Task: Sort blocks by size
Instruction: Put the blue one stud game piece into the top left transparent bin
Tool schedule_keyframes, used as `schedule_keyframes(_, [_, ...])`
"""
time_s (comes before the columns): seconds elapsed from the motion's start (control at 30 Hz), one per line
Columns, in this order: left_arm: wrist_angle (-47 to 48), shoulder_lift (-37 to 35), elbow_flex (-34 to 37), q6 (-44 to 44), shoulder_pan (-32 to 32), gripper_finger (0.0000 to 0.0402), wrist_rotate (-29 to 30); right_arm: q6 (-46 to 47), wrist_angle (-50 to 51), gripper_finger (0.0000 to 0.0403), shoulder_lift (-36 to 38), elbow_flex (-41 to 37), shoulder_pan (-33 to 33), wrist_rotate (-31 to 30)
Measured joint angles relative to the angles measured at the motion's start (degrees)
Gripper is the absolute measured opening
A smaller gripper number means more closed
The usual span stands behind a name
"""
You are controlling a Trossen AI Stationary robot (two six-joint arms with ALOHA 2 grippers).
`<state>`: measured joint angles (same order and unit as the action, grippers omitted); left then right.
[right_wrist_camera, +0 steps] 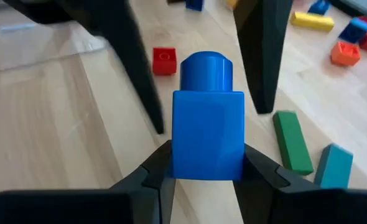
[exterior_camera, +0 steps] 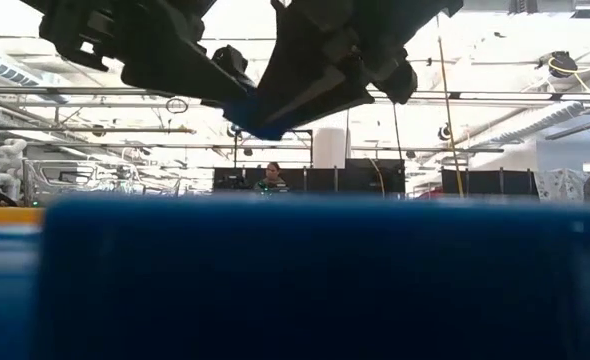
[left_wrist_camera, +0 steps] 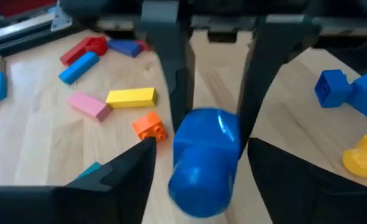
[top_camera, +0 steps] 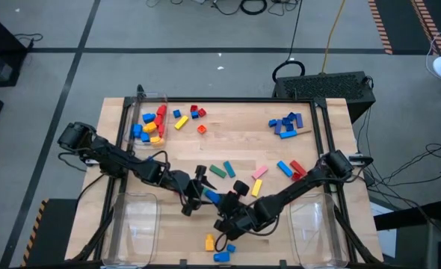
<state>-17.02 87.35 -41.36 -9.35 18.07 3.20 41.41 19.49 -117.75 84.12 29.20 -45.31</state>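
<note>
At the near middle of the table our two grippers meet over one small blue block [right_wrist_camera: 207, 127]. Our right gripper [right_wrist_camera: 206, 177] pinches it from both sides, its stud pointing away toward the other arm. Our left gripper [left_wrist_camera: 211, 124] stands with its fingers spread to either side of the same block; in the left wrist view the gaps are slim, and we judge that those fingers are not clamping it.

We read this as a handover between arms, with the right side now carrying the block. The next move calls for closing the left fingers on the block so the right gripper can let go, then taking it to a pile of like size.

Just beyond lie a yellow block [top_camera: 210, 242] and more blue ones at the near edge. Farther out, green bars [top_camera: 222, 171], a pink bar [top_camera: 259, 172] and red and blue pieces scatter across the wooden table [top_camera: 235, 134]. At the far corners sit a mixed heap in a clear bin [top_camera: 147, 101] and a blue cluster [top_camera: 285, 125].

Beyond the table, the low view shows a bright hall with a person [exterior_camera: 272, 177] seated far off.
</note>
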Motion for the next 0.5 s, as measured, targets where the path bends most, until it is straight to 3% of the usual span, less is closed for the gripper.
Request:
schedule_keyframes(0.37, [-0.2, 0.0, -0.1, 1.3, -0.8, 0.0142, -5.8, -2.8, -3.1, 0.0116, 0.0, 0.0, 0.9, -0.5])
schedule_keyframes(0.5, [0.4, -0.1, -0.6, 1.7, -0.8, 0.0141, -5.6, -2.6, -3.4, 0.0144, 0.0, 0.0, 1.0, 0.9])
